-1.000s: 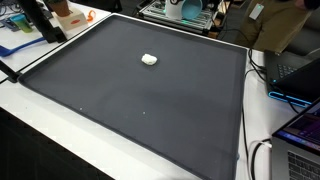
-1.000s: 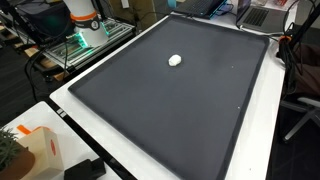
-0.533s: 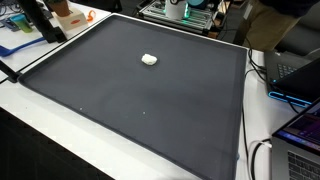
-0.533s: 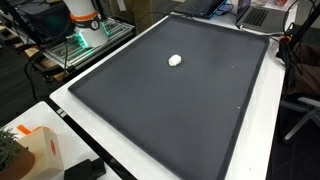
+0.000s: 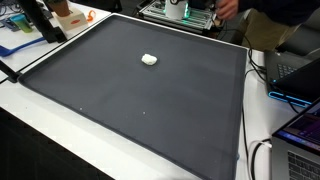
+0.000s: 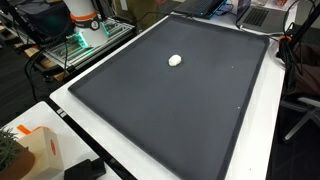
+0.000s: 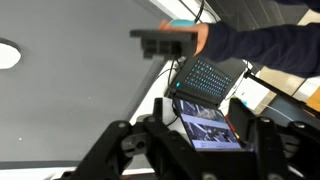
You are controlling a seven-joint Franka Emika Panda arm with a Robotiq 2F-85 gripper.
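white lump [image 7: 7, 53] lies on dark mat [image 7: 80, 100], well apart from tool [image 7: 186, 152].

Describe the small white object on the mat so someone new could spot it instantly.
Find the large dark mat covering most of the white table. On it, toward the edge nearest the equipment rack, lies a small rounded white lump. It is the only thing on the mat, bright against the dark surface; the laptops and cream box sit off it.
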